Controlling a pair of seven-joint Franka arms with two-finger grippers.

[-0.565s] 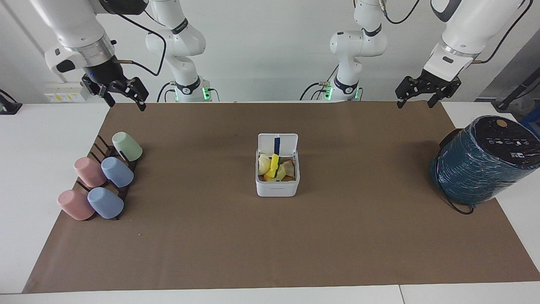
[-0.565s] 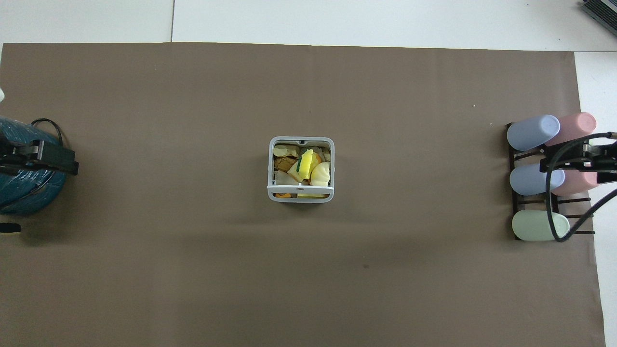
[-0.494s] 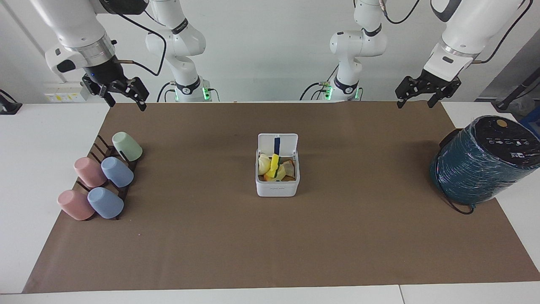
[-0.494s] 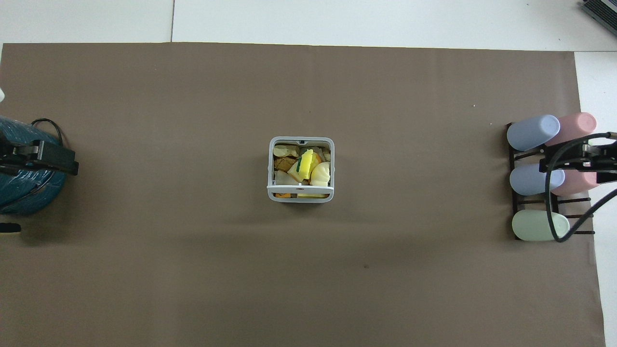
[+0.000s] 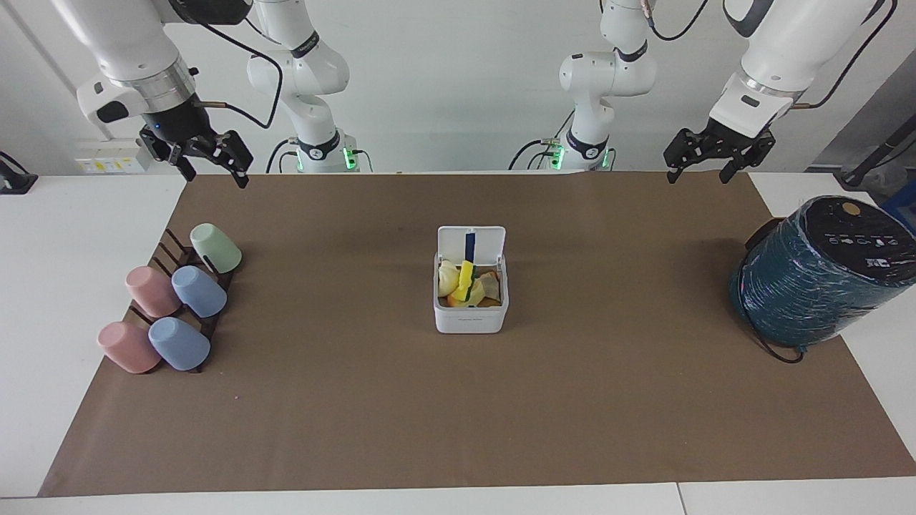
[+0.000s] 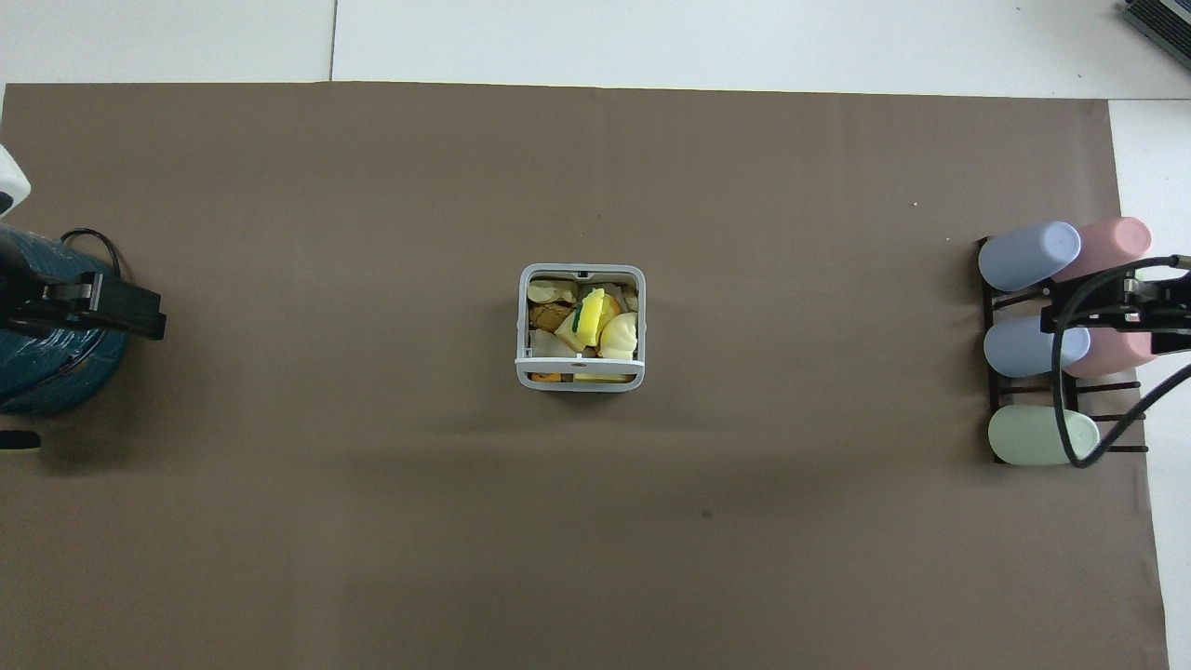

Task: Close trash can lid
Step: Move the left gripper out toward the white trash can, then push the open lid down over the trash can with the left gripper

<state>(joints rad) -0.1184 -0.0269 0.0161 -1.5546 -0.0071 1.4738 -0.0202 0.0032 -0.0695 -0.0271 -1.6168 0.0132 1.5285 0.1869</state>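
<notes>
The small white trash can (image 5: 471, 320) stands in the middle of the brown mat and is full of yellow and beige scraps. It also shows in the overhead view (image 6: 523, 326). Its lid (image 5: 471, 243) stands open and upright on the edge nearer to the robots, with the blue strip showing inside. My left gripper (image 5: 698, 170) is open and empty, up in the air over the mat's edge at the left arm's end. My right gripper (image 5: 215, 172) is open and empty, up in the air near the cup rack. Both are well apart from the can.
A large teal wrapped cylinder (image 5: 816, 282) with a black cable lies at the left arm's end of the table. A dark rack (image 5: 168, 250) with several pastel cups (image 5: 199, 292) sits at the right arm's end. The brown mat (image 5: 458, 415) covers most of the table.
My left gripper has shifted slightly toward the middle of the table. The right gripper, the can and the lid have not moved.
</notes>
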